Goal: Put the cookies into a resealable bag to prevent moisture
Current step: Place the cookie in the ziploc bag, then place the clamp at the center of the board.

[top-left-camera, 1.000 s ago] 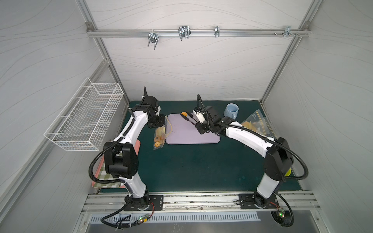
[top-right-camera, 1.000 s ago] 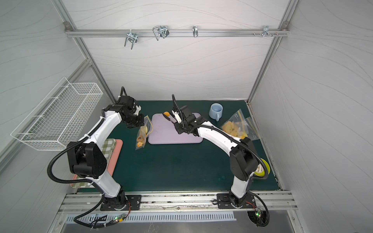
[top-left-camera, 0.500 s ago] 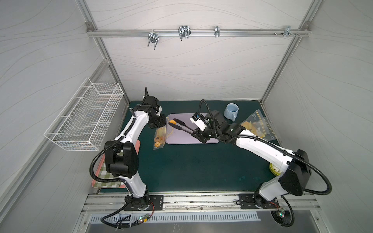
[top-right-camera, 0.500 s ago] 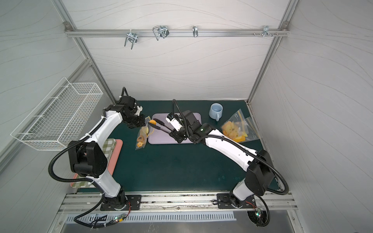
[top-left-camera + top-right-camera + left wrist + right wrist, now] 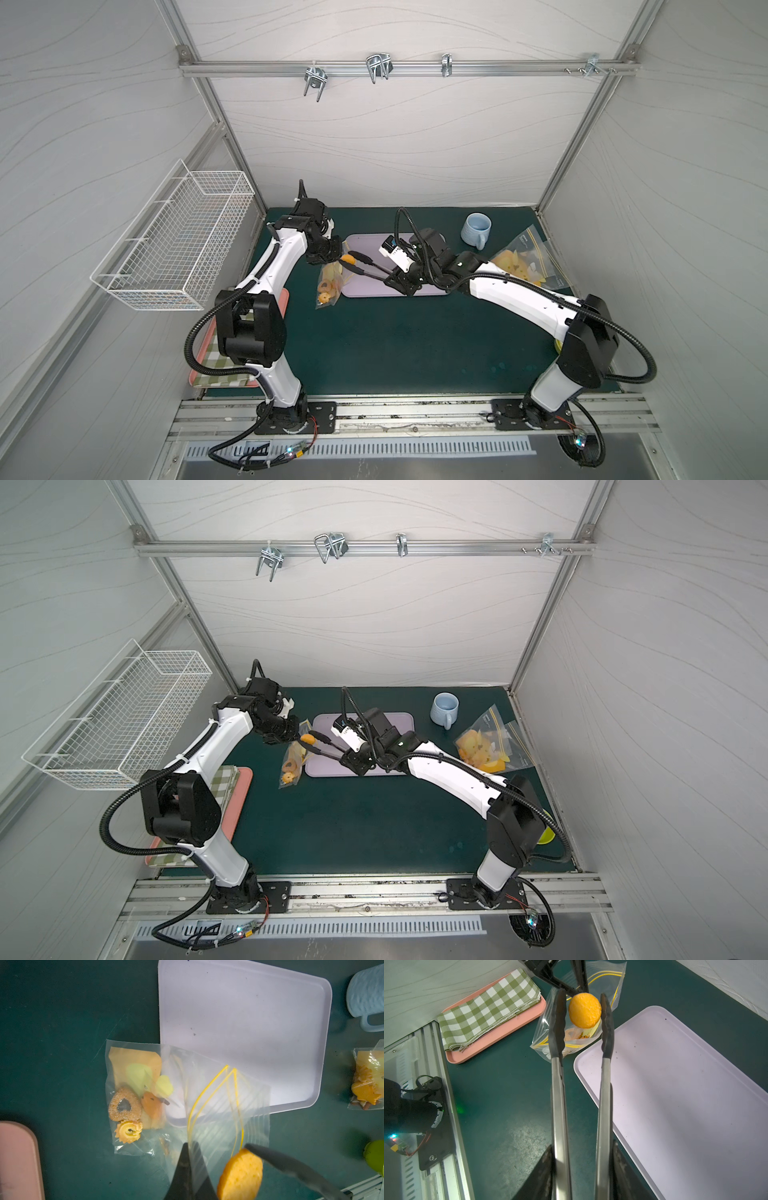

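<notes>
A: As we read the bench (image 5: pixel 415 340) from its near edge, what sits at the near left corner?

B: A pink tray (image 5: pixel 500 1032) with a folded checked cloth (image 5: pixel 488 1003) on it, well apart from our work. We judge it has no part in this step.

A: And farther in, what do we have in hand?

B: Our right gripper (image 5: pixel 582 1147) is clamped on the handles of the tongs (image 5: pixel 557 1093). Their tips reach toward the bench's left side and carry a round orange cookie (image 5: pixel 584 1011) in the air. It touches one tip. At the other we see a sliver of gap, so we cannot say how firmly it is pinched.

A: Why hold it there?

B: Because that spot is right over the mouth of the resealable bag (image 5: pixel 218 1105). Our left gripper (image 5: pixel 190 1172) is closed on the bag's lip and lifts it. That parts the yellow zip lines, so the mouth gapes for the drop.

A: What is inside already?

B: A heart-shaped ring cookie (image 5: pixel 125 1106) and a swirled flower cookie (image 5: pixel 128 1132) lie at the bag's bottom. That end rests on the bench beside the left side of the lavender tray (image 5: pixel 249 1012).

A: And the tray itself?

B: It lies toward the far edge and shows only crumbs, so we judge this cookie to be the last one from it.

A: Beyond that?

B: A blue mug (image 5: pixel 476 230) stands near the far edge. A second bag (image 5: pixel 525 264) of orange pieces lies toward the far right corner, and we cannot tell whether it is sealed.
</notes>
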`<state>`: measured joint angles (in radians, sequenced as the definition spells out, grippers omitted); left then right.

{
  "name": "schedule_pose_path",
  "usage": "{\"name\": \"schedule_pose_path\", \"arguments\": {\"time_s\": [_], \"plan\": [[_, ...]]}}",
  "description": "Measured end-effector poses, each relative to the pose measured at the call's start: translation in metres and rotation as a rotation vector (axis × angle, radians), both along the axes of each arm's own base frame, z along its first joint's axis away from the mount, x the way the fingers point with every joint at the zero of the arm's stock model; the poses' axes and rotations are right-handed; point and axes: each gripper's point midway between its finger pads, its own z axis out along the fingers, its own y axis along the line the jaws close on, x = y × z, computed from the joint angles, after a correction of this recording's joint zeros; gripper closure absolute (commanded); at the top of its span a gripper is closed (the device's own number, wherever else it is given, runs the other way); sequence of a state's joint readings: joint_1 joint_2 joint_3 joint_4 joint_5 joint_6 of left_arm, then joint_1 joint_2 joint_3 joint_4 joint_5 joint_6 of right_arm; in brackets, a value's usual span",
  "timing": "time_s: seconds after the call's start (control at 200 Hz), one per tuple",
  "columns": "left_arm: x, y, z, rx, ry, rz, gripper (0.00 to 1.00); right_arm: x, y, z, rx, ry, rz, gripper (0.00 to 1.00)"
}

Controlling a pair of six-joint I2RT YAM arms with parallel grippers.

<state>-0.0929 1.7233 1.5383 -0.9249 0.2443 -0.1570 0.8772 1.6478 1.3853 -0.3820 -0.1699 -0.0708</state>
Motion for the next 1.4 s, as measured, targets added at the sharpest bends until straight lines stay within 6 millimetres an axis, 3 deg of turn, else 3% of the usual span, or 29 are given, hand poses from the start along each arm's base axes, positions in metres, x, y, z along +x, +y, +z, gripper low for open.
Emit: {"name": "schedule_pose_path", "arguments": {"time_s": [0.31,0.42,0.6,0.715,0.78,0.87,0.975,1.05,1.155,1.4], "plan": [[0.0,0.0,0.0,0.002,0.0,0.0,1.0,0.0,0.0,0.001,0.006,-0.001,-0.003,0.52],[0.0,0.004,-0.001,0.023,-0.001,0.009,1.0,-0.005,-0.01,0.003,0.015,-0.011,-0.026,0.52],[0.002,0.012,-0.002,0.063,-0.007,0.028,1.0,-0.02,-0.062,0.018,0.04,-0.062,-0.164,0.53],[0.002,0.012,0.003,0.066,-0.02,0.031,1.0,-0.015,-0.102,0.023,0.048,-0.091,-0.334,0.54],[0.001,0.013,0.008,0.066,-0.035,0.032,1.0,-0.004,-0.131,0.012,0.021,-0.087,-0.466,0.54],[0.001,0.013,0.015,0.064,-0.058,0.034,1.0,0.004,-0.178,-0.023,-0.064,-0.044,-0.645,0.54],[0.0,0.013,0.02,0.063,-0.073,0.034,1.0,0.0,-0.229,-0.068,-0.185,0.033,-0.809,0.54],[0.0,0.013,0.021,0.062,-0.077,0.035,1.0,-0.004,-0.254,-0.09,-0.246,0.085,-0.882,0.54],[0.0,0.013,0.02,0.064,-0.077,0.036,1.0,-0.005,-0.269,-0.105,-0.284,0.124,-0.93,0.55],[0.0,0.015,0.02,0.073,-0.078,0.039,1.0,0.001,-0.266,-0.13,-0.353,0.206,-0.935,0.55]]}}
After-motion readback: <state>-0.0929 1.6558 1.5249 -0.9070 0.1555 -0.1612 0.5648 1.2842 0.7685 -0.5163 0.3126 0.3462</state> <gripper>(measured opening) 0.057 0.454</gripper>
